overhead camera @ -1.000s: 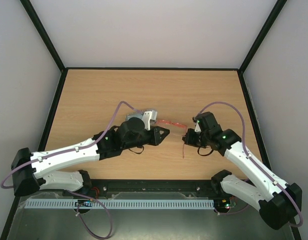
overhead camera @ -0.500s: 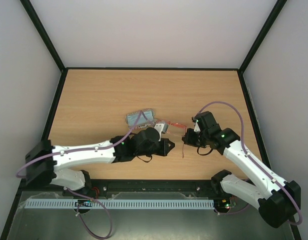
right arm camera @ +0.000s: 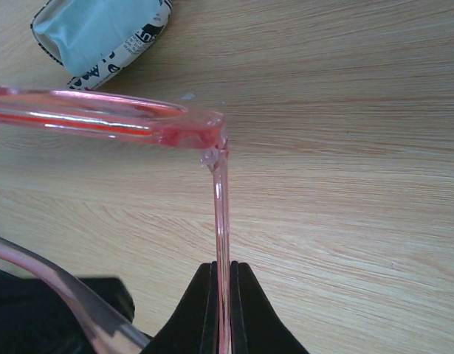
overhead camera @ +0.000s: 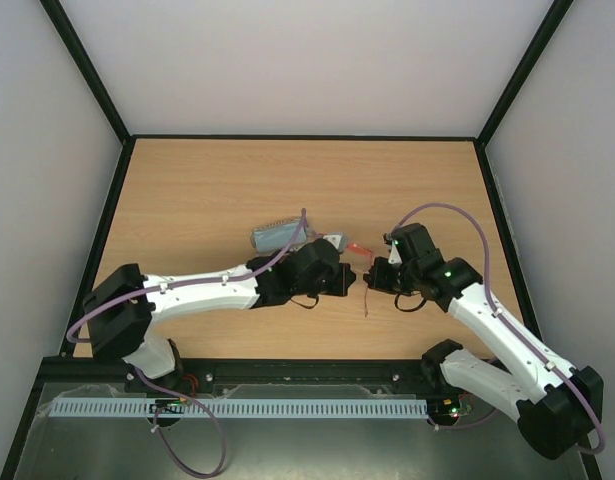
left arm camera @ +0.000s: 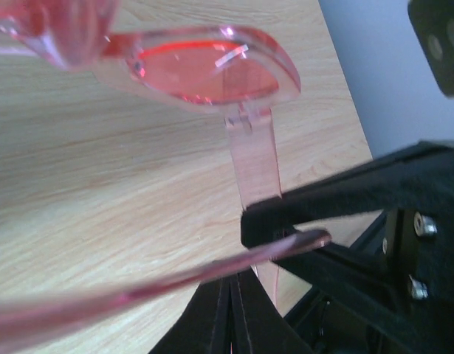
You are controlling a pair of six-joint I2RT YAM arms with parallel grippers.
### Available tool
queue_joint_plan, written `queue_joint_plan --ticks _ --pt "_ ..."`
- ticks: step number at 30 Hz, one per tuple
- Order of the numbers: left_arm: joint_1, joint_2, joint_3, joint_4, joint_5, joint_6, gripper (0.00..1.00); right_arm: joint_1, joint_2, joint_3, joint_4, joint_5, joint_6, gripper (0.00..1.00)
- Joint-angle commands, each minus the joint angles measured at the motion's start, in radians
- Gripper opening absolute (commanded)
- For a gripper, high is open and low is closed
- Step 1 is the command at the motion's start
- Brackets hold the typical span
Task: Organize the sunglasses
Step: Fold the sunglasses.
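Pinching 1 slim temple arm, the right hand (right arm camera: 221, 269) is clamped on the sunglasses (right arm camera: 101, 118), held just over the middle of the desk (overhead camera: 237, 180), beside the flag-print case (overhead camera: 277, 236). If the right hand pulls or twists, a hinge could snap or a temple slip free.

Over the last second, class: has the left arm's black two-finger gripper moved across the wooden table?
Yes. The left gripper has shifted right, away from the oblong printed case and nearer the table's right edge.
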Motion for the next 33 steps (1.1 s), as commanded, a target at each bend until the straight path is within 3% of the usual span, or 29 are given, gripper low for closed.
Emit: queue_joint_plan --ticks 1,27,33 --pt "0.028 0.032 0.055 0.005 0.0 0.026 0.02 0.006 -0.025 -0.001 -0.047 -0.016 -0.02 0.01" --pt "0.021 0.138 0.2 -0.011 -0.008 0.021 0.02 0.006 -0.035 -0.03 -0.037 -0.017 -0.022 0.01" --pt "0.013 0.111 0.18 -0.012 -0.06 0.002 0.11 0.006 -0.014 -0.018 -0.025 -0.012 -0.021 0.01"
